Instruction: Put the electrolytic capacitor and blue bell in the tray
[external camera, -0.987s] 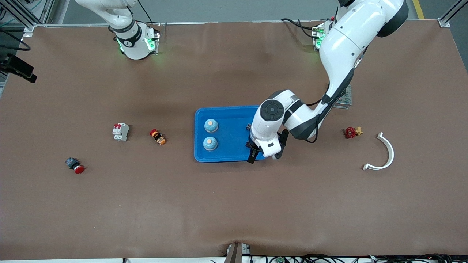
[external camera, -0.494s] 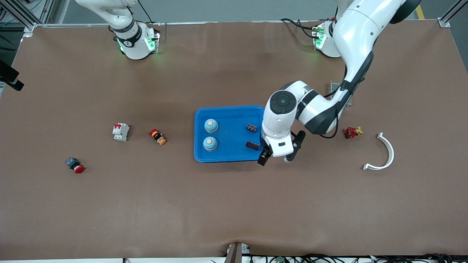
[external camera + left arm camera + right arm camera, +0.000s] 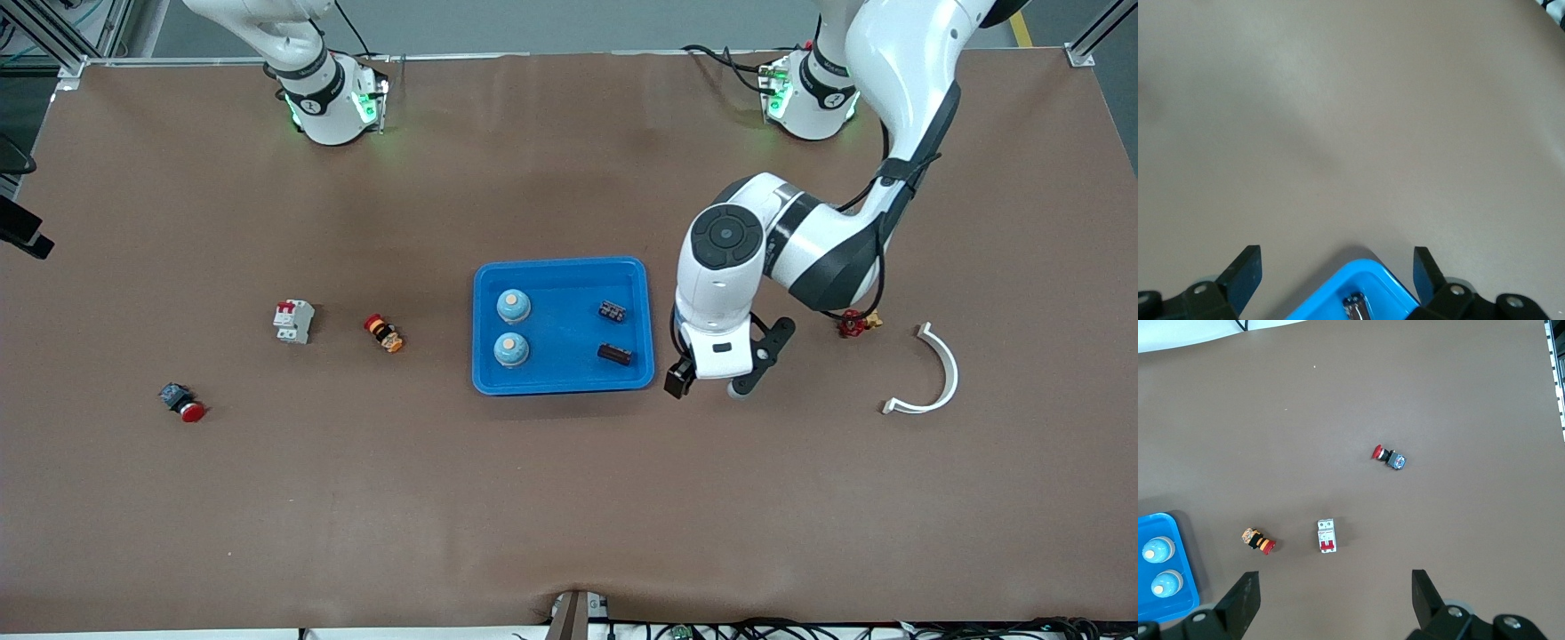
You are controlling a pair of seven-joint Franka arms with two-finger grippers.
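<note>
L arm bent over, left gripper (image 3: 702,384) spread, empty, over table beside tray (image 3: 563,387). Two blue bells (image 3: 513,305), probably both capacitors (image 3: 612,310) inside. Right gripper (image 3: 1331,593) spread, waits. No readable text.

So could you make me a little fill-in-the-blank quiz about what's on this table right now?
1. The tray holds ____ blue bells.
2. The two dark capacitors lie ____ the tray.
3. The left gripper hangs open over bare table beside the tray, holding ____.
4. The red valve lies toward the ____ arm's end of the table.

Missing words: two; in; nothing; left
</note>
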